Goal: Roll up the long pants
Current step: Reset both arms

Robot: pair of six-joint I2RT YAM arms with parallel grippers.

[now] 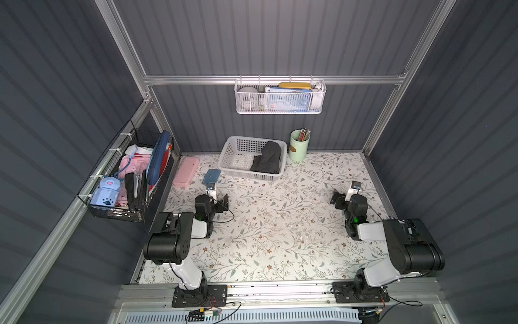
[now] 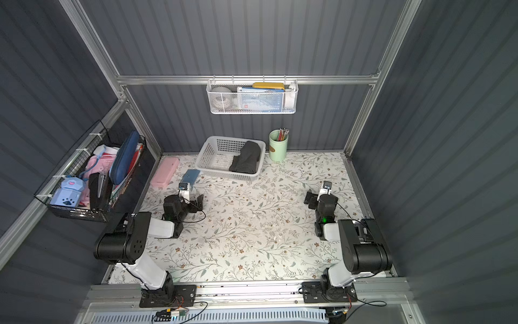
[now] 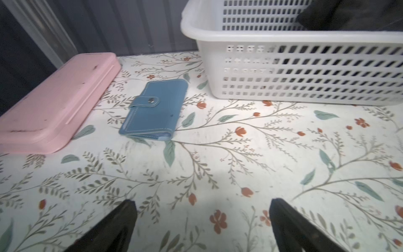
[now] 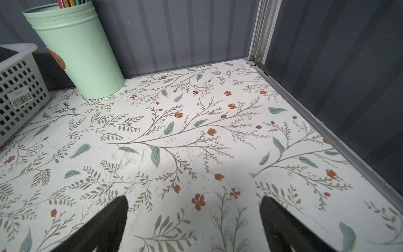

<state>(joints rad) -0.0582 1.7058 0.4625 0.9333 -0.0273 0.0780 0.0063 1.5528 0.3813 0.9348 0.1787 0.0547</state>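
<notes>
Since the long pants (image 1: 266, 158) sit bundled in the white basket (image 1: 246, 175) while our left pincer (image 3: 202, 203) & right pincer (image 4: 194, 199) gape empty, we prob drag the basket if denim snags.

long pants (image 3: 349, 15) cut off, basket (image 4: 19, 83) cropped

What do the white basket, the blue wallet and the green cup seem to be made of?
The white basket: moulded plastic, slightly glossy; slotted walls and a rounded rim.
The blue wallet: leather or imitation leather, smooth; pale stitching along the edges and a metal snap.
The green cup: probably painted metal or plastic, matte; ridged rings near its top.
</notes>
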